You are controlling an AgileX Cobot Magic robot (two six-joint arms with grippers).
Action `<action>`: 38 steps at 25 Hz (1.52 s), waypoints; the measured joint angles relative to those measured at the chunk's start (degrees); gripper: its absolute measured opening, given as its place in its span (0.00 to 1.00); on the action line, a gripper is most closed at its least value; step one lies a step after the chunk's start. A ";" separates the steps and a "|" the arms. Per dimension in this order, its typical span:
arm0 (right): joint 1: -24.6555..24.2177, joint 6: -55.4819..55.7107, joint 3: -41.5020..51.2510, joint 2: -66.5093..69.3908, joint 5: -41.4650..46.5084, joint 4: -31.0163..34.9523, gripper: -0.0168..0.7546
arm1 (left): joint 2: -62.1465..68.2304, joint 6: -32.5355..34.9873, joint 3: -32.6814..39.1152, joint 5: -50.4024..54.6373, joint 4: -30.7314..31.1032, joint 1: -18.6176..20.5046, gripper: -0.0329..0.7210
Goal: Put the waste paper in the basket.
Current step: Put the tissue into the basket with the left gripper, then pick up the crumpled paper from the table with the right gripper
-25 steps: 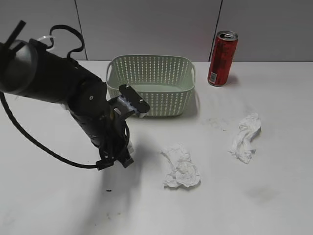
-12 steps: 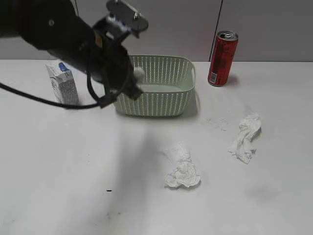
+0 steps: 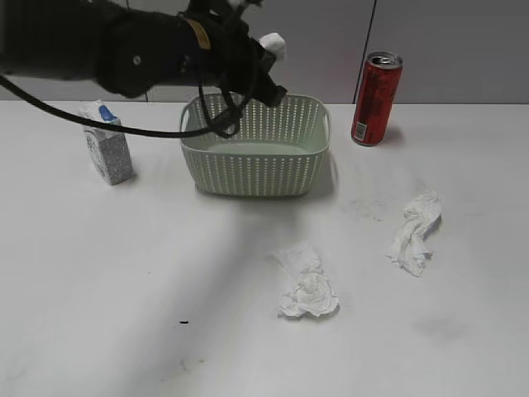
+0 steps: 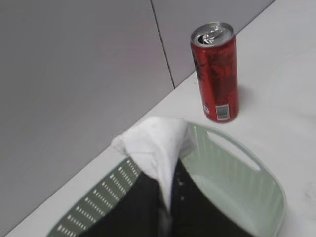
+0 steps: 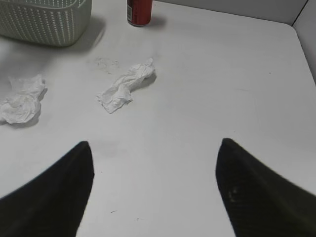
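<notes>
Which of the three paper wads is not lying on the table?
The wad held in the left pincer above the basket; the middle wad and the right wad lie on the table.

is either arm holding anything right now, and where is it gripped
The left tool holds a paper wad above the basket, pinched by its lower end. The right tool is open and holds nothing.

1. Left gripper (image 3: 269, 66): risen from low over the table in front of the basket (image 3: 256, 169) to above its rear rim.
2. Paper wad (image 4: 154, 145): between the jaws, apparently carried along, now over the basket.
</notes>
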 joint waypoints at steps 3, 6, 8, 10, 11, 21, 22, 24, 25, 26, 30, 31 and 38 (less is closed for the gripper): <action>0.00 -0.05 0.00 0.00 0.00 0.00 0.78 | 4.08 0.00 0.00 -5.99 -0.38 0.32 0.03; 0.00 -0.05 0.00 0.00 0.00 0.00 0.78 | 6.89 0.00 0.00 -7.50 -0.83 0.37 0.04; 0.00 -0.05 0.00 0.00 0.00 0.00 0.78 | 8.39 0.00 0.00 -7.11 -0.84 0.56 0.11; 0.00 -0.05 0.00 0.00 0.00 0.00 0.78 | 9.66 0.00 0.00 -6.01 -0.89 0.82 0.27; 0.00 -0.05 0.00 0.00 0.00 0.00 0.78 | 10.04 0.00 0.00 -5.20 -1.12 1.05 0.40; 0.00 0.00 0.00 0.00 0.00 0.00 0.78 | 8.26 0.00 -4.55 12.84 -3.62 3.32 0.88; 0.00 0.00 0.00 0.00 0.00 0.00 0.78 | 7.34 0.00 -5.69 16.57 -3.73 3.32 0.88; 0.00 0.00 0.00 0.00 0.00 0.00 0.78 | 4.97 0.00 -8.72 24.76 -3.84 3.32 0.88; 0.00 0.00 0.00 0.00 0.00 0.00 0.78 | 3.95 0.00 -10.02 28.34 -3.89 3.33 0.87; 0.00 0.00 0.00 0.00 0.00 0.00 0.78 | 2.72 0.00 -11.58 32.79 -3.86 3.55 0.87; 0.00 0.00 0.00 0.00 0.00 0.00 0.78 | -1.88 -0.91 -16.58 48.39 -3.79 5.49 0.84; 0.00 0.00 0.00 0.00 0.00 0.00 0.78 | -3.12 -1.30 -17.32 51.75 -3.79 6.44 0.84; 0.00 0.00 0.00 0.00 0.00 0.00 0.78 | -10.10 -3.24 -18.18 71.17 -3.67 17.72 0.83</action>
